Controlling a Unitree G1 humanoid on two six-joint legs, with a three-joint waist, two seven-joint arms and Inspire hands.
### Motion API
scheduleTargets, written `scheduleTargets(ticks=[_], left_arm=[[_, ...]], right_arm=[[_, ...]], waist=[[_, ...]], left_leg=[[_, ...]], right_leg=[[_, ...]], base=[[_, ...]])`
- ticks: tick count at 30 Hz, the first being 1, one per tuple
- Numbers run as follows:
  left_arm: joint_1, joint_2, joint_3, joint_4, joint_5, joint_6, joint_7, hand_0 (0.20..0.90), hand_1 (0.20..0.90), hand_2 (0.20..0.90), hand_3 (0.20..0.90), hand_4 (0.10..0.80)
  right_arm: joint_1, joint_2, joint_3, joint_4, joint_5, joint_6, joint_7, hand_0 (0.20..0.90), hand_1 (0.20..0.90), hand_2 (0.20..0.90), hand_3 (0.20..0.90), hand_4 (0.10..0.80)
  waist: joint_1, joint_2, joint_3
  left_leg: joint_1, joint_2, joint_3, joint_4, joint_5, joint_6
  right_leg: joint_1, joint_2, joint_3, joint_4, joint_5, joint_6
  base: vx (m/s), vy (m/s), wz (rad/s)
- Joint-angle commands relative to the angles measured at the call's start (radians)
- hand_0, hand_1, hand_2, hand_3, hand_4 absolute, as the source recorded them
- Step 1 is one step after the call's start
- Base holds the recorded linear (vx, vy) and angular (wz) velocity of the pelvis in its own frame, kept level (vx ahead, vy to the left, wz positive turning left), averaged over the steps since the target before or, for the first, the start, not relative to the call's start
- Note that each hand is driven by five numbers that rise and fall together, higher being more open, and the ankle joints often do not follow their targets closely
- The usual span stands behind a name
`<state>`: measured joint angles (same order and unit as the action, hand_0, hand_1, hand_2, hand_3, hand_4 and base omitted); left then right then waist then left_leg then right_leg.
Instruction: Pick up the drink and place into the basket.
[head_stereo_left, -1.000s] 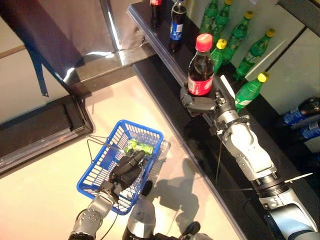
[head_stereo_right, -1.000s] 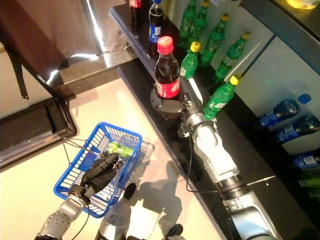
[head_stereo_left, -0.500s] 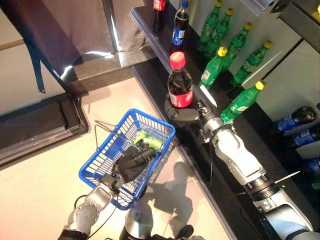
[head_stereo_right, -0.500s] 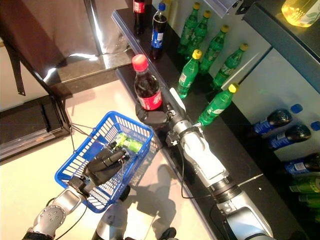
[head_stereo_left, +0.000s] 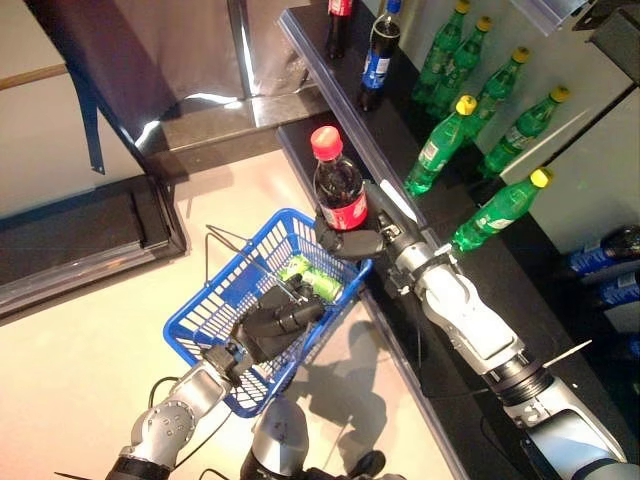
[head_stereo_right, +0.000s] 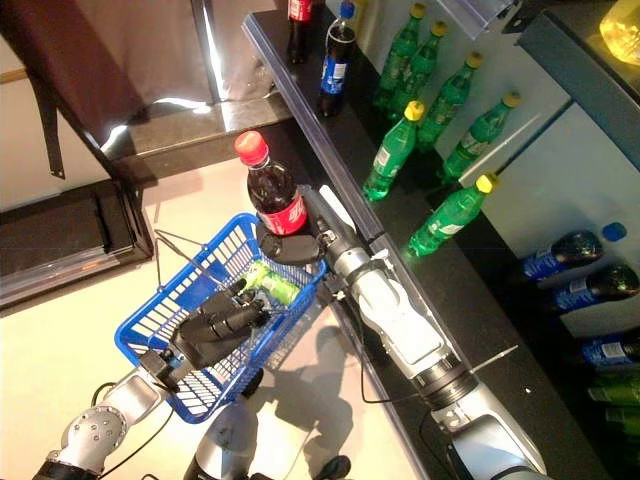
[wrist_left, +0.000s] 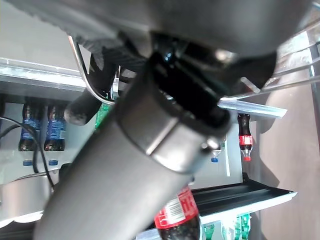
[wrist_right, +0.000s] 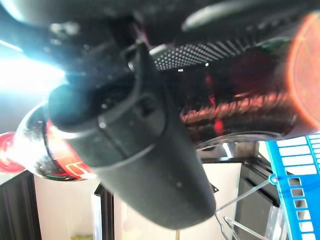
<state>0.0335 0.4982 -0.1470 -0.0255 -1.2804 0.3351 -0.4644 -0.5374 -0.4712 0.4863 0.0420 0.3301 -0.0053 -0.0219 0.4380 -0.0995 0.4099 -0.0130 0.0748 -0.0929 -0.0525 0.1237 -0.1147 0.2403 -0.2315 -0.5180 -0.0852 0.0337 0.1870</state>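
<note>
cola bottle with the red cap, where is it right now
The cola bottle stands upright in the right hand, above the far right rim of the blue basket, which the left hand holds.

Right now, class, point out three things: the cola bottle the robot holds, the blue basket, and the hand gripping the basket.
cola bottle (head_stereo_left: 341, 190), left eye view, on its dark body
blue basket (head_stereo_left: 197, 318), left eye view, on its side wall
left hand (head_stereo_left: 276, 325), left eye view, on its back

Cola bottle (head_stereo_left: 340, 190): clear glossy plastic, dark liquid, smooth red plastic cap, glossy red label. Basket (head_stereo_left: 222, 318): blue plastic lattice with thin wire-metal handles; right hand (head_stereo_left: 352, 240) and left hand (head_stereo_left: 277, 325) both matt dark plastic. Shelf (head_stereo_left: 395, 165) is glossy black, floor (head_stereo_left: 90, 340) pale and smooth with sheen.
</note>
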Motion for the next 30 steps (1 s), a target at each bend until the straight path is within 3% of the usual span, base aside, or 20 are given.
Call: scheduleTargets(ticks=[1,30], left_arm=[[-0.132,-0.101,-0.099,-0.392,-0.110,-0.085,-0.340,0.300,0.300,0.300,0.200,0.100],[-0.192,-0.044,-0.167,-0.520,-0.062,-0.095,-0.479,0.300,0.300,0.300,0.200,0.100]], right_arm=[[-0.067,0.043,0.080,-0.105,-0.001,-0.162,0.014,0.300,0.300,0.300,0.200,0.100],[-0.032,0.057,0.244,0.104,-0.090,-0.084,0.087,0.300,0.300,0.300,0.200,0.100]], waist=[[0.000,0.005,-0.354],[0.046,-0.008,-0.356]], left_leg=[[0.062,0.001,0.002,-0.035,-0.035,0.035],[0.032,-0.019,-0.063,-0.035,-0.022,0.033]], right_leg=[[-0.018,0.051,-0.002,0.061,-0.003,-0.070],[-0.020,0.045,-0.032,0.065,-0.001,-0.062]], base=[[-0.022,0.004,0.03],[0.000,-0.001,0.02]])
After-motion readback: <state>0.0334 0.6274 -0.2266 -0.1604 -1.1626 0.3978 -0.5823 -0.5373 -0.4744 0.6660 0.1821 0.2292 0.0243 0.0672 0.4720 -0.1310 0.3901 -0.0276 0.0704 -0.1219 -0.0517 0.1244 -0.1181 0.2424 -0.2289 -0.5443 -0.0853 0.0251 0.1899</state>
